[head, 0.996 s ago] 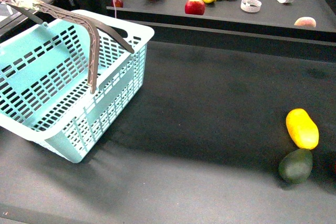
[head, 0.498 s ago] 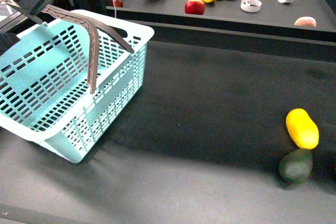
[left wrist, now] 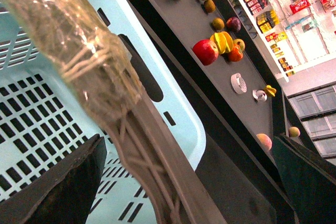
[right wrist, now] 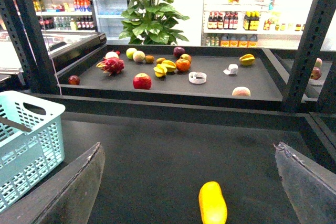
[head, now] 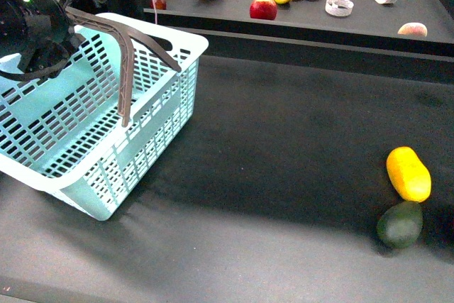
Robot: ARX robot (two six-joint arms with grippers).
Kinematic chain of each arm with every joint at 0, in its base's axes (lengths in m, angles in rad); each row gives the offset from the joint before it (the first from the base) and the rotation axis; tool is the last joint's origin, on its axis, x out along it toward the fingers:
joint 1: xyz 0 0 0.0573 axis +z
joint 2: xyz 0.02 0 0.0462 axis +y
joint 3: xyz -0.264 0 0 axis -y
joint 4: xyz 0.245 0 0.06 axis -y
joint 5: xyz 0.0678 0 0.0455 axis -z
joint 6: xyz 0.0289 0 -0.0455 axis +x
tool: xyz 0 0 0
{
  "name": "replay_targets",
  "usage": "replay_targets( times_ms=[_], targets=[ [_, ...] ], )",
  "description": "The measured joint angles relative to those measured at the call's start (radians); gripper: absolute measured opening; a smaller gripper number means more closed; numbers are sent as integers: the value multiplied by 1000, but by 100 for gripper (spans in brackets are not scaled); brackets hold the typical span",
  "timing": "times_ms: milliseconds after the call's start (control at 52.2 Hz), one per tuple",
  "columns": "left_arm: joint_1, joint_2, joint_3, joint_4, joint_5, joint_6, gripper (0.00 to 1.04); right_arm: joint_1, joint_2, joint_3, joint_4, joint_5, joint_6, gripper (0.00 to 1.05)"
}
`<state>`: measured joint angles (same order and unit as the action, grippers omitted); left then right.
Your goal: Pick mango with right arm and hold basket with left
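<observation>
Bulky black left arm (head: 32, 23) now swung in over large light-blue slotted plastic basket (head: 186, 46); only partly in front view a second ago. Basket itself unmoved. Grey-brown tape-wrapped handle (left wrist: 79, 51) straddled by wide-spread left pincer (left wrist: 181, 182), not yet gripped. Hold judged imminent, closing awaited. Also released and empty: right pincer (right wrist: 186, 190). Smooth oval yellow-orange mango (right wrist: 212, 205) left untouched on dark worktop (right wrist: 157, 150), just ahead of it, between jaw lines.
</observation>
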<state>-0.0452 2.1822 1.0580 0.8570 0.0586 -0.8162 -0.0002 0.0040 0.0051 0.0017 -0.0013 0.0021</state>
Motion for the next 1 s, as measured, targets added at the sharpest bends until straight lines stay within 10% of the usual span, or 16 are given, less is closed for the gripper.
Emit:
replay_targets(
  times_ms=[192, 326, 345, 536, 996],
  targets=[
    [1, 80, 114, -53, -13, 4, 96, 0, 0, 0, 0, 0, 0, 97],
    [0, 88, 145, -83, -26, 22, 70, 0, 0, 0, 0, 0, 0, 97],
    [0, 77, 146, -113, -20, 29, 38, 0, 0, 0, 0, 0, 0, 97],
    [-15, -3, 78, -172, 37, 6, 11, 0, 0, 0, 0, 0, 0, 97],
    [-177, -530, -415, -118, 233, 343, 8, 0, 0, 0, 0, 0, 0, 97]
  ],
)
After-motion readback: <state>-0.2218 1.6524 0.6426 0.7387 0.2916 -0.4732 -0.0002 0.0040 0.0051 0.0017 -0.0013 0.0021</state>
